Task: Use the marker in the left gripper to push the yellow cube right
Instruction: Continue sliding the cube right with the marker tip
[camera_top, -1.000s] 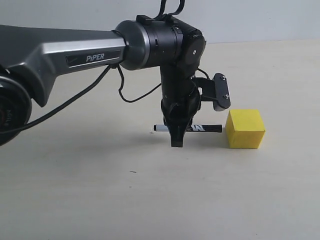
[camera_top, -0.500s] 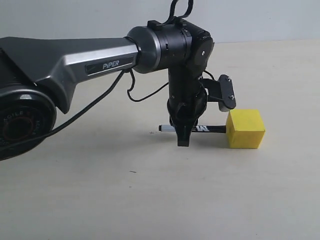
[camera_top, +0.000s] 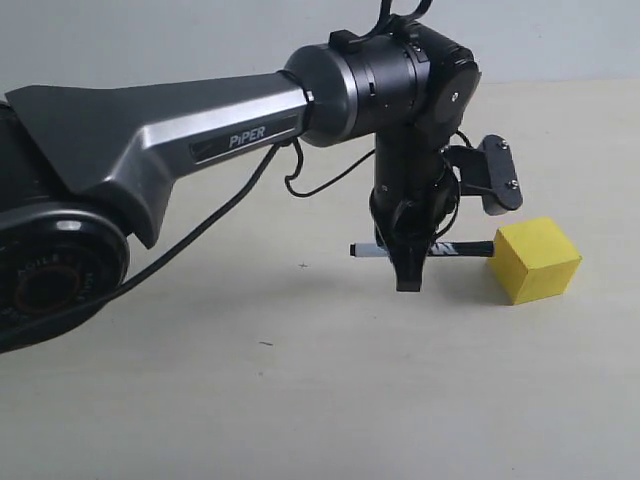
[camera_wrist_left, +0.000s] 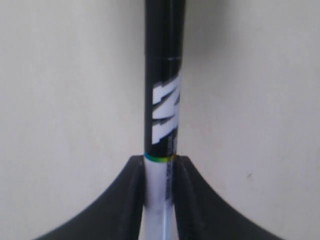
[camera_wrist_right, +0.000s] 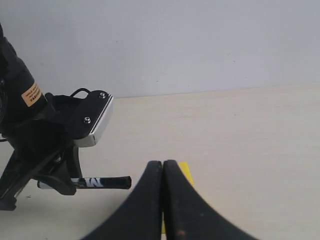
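Marker (camera_top: 460, 249) clamped crosswise in left gripper (camera_top: 408, 282).
Black end touching yellow cube (camera_top: 537, 262), at gripper's 3 o'clock on bench (camera_top: 300, 400).

The exterior camera sits low and near, facing across the table (camera_top: 300, 400) to the wall (camera_top: 150, 40), side-on to the arm (camera_top: 200, 130) — the marker (camera_top: 462, 248) lies toward 3 o'clock. The left wrist camera stares down at it, very close; the right wrist camera skims low toward the wall, sharing marker and yellow cube (camera_top: 535, 262).
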